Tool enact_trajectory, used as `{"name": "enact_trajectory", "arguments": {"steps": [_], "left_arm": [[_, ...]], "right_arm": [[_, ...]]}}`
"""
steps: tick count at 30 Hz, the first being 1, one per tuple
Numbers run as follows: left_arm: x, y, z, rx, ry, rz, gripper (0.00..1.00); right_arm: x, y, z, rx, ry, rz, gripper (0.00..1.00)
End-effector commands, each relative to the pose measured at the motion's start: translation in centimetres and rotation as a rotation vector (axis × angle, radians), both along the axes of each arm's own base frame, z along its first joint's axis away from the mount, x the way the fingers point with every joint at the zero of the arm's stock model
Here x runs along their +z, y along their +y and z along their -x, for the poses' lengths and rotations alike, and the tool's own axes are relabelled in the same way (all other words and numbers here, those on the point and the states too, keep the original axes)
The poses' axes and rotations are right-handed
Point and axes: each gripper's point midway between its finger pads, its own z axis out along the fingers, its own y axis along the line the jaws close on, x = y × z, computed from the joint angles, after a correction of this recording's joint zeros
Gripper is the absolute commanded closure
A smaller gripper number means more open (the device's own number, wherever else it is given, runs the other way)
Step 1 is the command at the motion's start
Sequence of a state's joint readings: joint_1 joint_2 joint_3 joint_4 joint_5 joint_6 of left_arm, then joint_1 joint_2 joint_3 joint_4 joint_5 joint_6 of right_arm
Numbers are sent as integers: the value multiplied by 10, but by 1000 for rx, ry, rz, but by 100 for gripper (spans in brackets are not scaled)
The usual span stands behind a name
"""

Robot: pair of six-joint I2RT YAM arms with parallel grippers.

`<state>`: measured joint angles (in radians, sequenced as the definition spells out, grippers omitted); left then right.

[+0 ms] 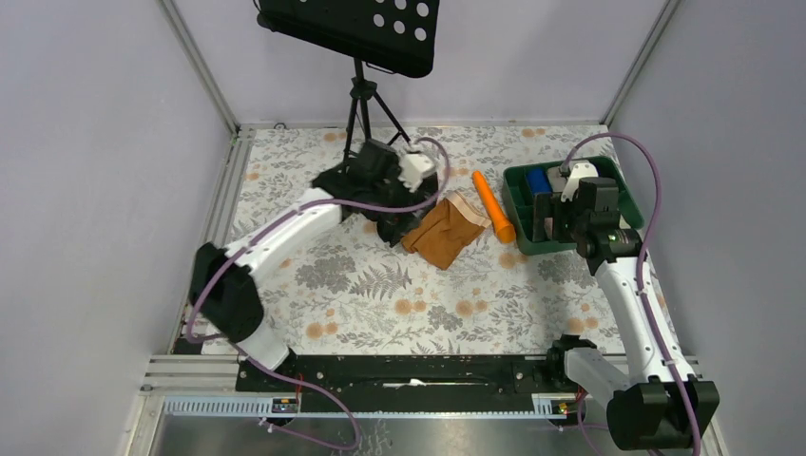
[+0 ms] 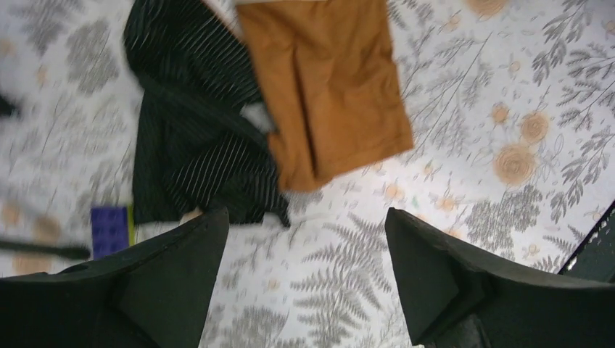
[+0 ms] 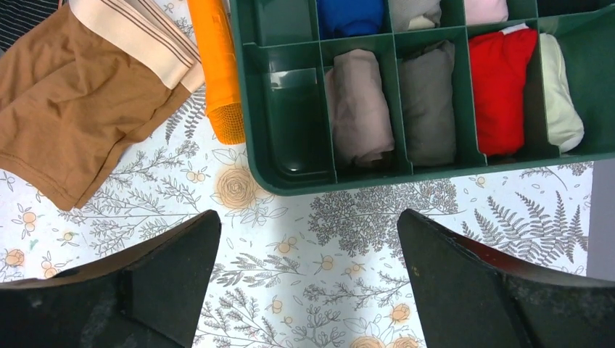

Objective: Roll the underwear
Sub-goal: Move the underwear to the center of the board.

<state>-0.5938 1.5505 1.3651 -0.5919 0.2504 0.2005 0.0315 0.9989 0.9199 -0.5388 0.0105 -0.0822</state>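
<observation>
Toward the left of the overhead view, my left gripper (image 2: 304, 215) hangs above the floral table (image 2: 508, 87) with its two fingers spread wide. Nothing sits between them; in my left wrist view only patterned cloth shows in the gap, and the fingertips (image 2: 214, 217) touch neither garment. At the left of that view, just past the left fingertip, a small purple block (image 2: 109, 228) lies beside a black striped garment (image 2: 188, 145) spread in a rumpled heap.

Right of the black garment lies the underwear (image 2: 326, 94), caramel brown and mostly flat. Its left edge overlaps the black fabric, and its lower corner points toward my open left fingers. In the overhead view it sits near the middle of the table, a little above centre. My right wrist view shows its pale beige waistband (image 3: 138, 32) along the upper right edge, in the upper left of that frame.

Just right of the waistband, touching it, an orange cylinder (image 3: 217, 65) lies lengthwise against the left wall of a green divided tray (image 3: 290, 177). The tray's leftmost front compartment is bare; the ones to its right hold rolled garments: a taupe roll (image 3: 359, 105), a grey roll (image 3: 428, 101), a red roll (image 3: 499, 87) and a cream roll (image 3: 562, 94).

At the right, my right gripper (image 3: 308, 216) hovers near the tray's front rim with its fingers equally wide apart, gripping nothing and touching nothing.
</observation>
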Motion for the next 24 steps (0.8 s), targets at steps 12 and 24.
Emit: {"name": "enact_trajectory", "arguments": {"steps": [12, 24], "left_arm": [[-13, -173, -75, 1, -44, 101, 43], [-82, -208, -101, 53, -35, 43, 59]], "right_arm": [[18, 6, 1, 71, -47, -1, 0], [16, -10, 2, -14, -41, -10, 0]]}}
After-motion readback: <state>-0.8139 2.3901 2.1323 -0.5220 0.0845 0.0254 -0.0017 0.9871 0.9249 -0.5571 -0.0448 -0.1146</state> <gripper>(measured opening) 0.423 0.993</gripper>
